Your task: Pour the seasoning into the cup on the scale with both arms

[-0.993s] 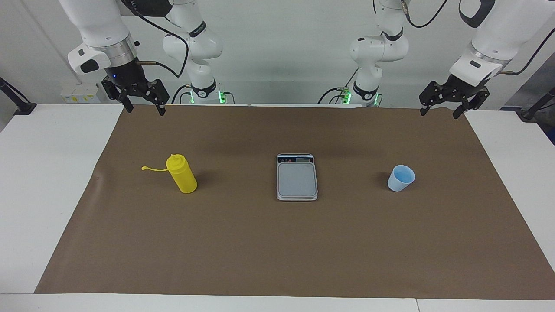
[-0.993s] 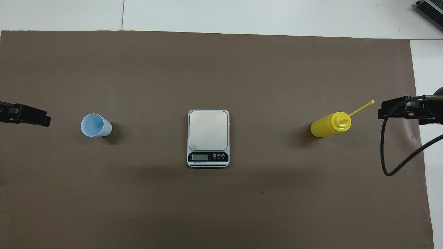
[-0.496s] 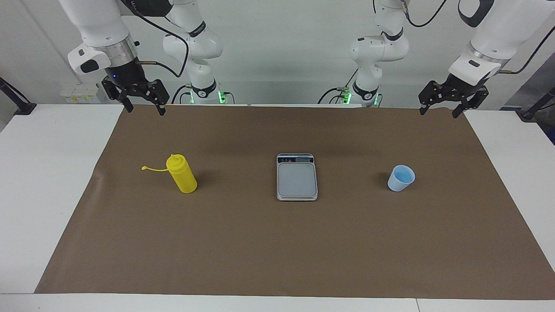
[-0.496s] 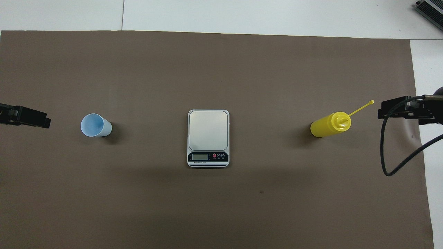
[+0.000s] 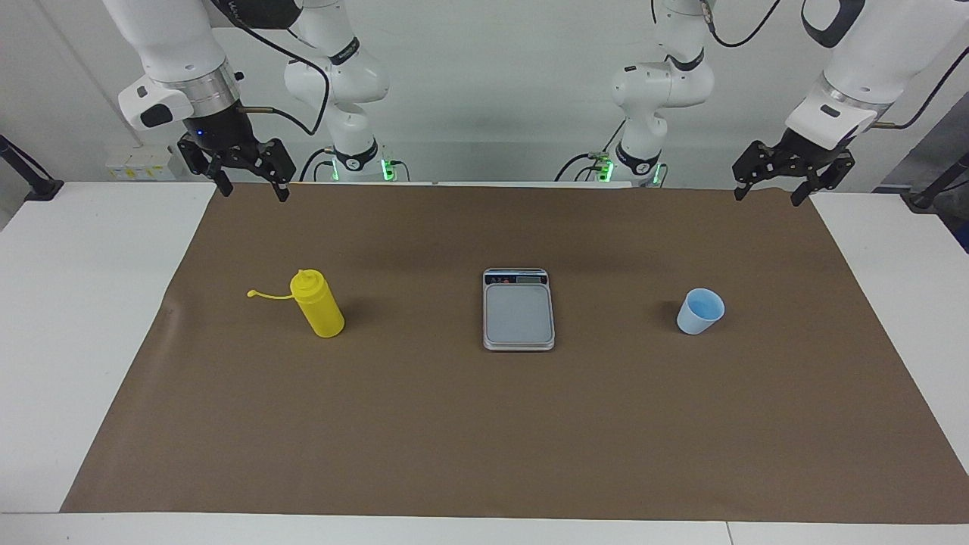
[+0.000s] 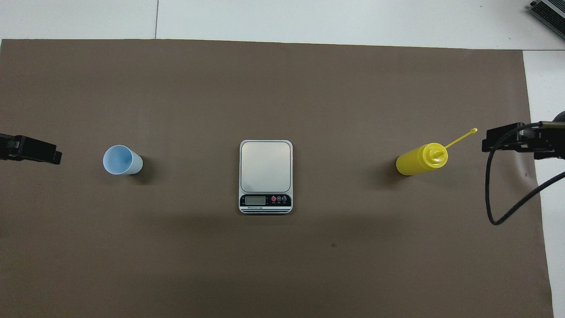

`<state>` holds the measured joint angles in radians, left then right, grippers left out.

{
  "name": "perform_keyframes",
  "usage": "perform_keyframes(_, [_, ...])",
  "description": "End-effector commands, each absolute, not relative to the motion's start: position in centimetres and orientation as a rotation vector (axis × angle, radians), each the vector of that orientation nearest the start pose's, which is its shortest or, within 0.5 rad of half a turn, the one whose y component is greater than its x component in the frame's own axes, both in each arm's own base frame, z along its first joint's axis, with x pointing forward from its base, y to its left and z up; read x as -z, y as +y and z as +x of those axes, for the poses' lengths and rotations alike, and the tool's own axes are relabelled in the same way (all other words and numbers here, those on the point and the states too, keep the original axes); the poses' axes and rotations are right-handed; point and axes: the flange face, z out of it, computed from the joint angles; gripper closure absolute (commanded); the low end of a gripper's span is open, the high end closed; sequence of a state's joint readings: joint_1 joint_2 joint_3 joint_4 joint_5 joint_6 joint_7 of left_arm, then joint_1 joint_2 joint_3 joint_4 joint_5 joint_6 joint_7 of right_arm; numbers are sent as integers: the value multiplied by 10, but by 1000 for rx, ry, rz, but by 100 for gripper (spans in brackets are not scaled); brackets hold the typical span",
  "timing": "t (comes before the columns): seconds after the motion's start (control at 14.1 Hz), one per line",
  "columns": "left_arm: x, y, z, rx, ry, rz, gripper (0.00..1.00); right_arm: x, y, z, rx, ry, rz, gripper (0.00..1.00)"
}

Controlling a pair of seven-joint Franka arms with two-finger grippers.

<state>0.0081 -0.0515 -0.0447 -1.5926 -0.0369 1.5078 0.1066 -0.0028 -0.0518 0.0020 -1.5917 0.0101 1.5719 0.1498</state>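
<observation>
The yellow seasoning bottle (image 5: 320, 309) (image 6: 419, 160) stands upright on the brown mat toward the right arm's end, its cap strap sticking out sideways. The silver scale (image 5: 518, 314) (image 6: 265, 165) lies mid-table with nothing on it, its display strip on the edge nearer to the robots. The pale blue cup (image 5: 700, 311) (image 6: 121, 160) stands upright on the mat toward the left arm's end. My right gripper (image 5: 253, 191) hangs open, high over the mat's end by the bottle. My left gripper (image 5: 767, 197) hangs open, high over the mat's end by the cup. Neither touches anything.
The brown mat (image 5: 484, 424) covers most of the white table (image 5: 83, 303). A black cable (image 6: 490, 194) loops down from the right arm over the mat's edge. A grey device (image 6: 549, 11) sits at one table corner farthest from the robots.
The left gripper has shifted very slightly outward, away from the cup. The right arm, bottle, scale and cup have stayed in place.
</observation>
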Motion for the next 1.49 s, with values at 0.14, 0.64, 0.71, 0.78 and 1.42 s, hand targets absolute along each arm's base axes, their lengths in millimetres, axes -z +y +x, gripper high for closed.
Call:
perform_keyframes(0.14, [-638,-20,521,-76,222,-3168,0,-643,-2,532,54,215,-3118,0])
perform_keyframes(0.64, [-621,-29,521,18,243,-3162,0,-643,-2,532,54,215,-3118,0])
perform_keyframes(0.71, [-617,-26,523,55,232,-3161,0,-643,-2,532,54,213,-3118,0])
perform_keyframes(0.78, [-615,-23,522,81,223,-3160,0,-643,-2,532,51,213,-3119,0])
perform_keyframes(1.42, [-568,1,555,112,166,-3128,0,-643,-2,532,54,215,-3118,0])
